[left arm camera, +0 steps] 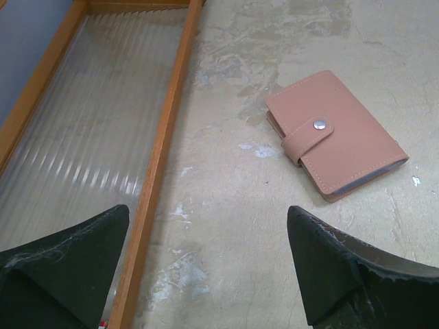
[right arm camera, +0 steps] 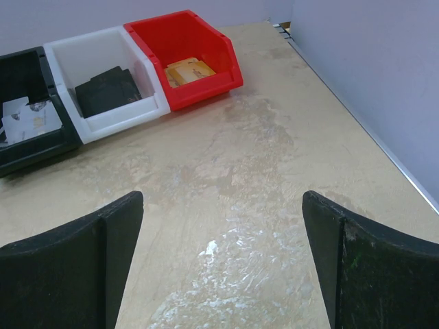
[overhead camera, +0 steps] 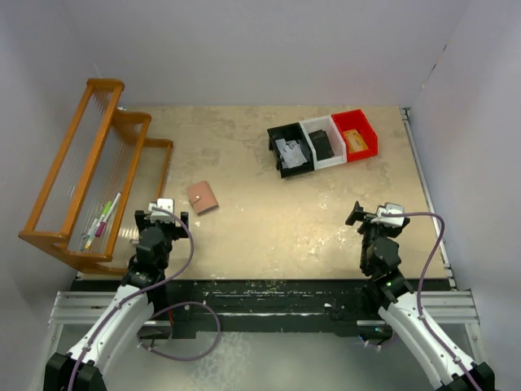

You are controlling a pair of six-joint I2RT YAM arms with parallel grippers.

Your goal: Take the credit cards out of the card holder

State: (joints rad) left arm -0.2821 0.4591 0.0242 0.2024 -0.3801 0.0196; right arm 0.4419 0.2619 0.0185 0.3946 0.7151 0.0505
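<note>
Judging from the layout, no step of the task is done. Pale walls [overhead camera: 244,49] enclose the scuffed beige table [overhead camera: 285,228]. A wooden rack [overhead camera: 81,179] stands left of the left claw [overhead camera: 161,213], and three bins [overhead camera: 322,142] sit far ahead of the right claw [overhead camera: 376,216]. Both claws hover spread wide, holding nothing. The card holder [left arm camera: 333,133] lies just ahead and right of the left claw, closed, its strap [left arm camera: 309,137] snapped. Opening it and pulling out the credit cards, hidden inside, all remains.

Left hand [left arm camera: 208,229] spread; right hand [right arm camera: 223,209] spread
</note>
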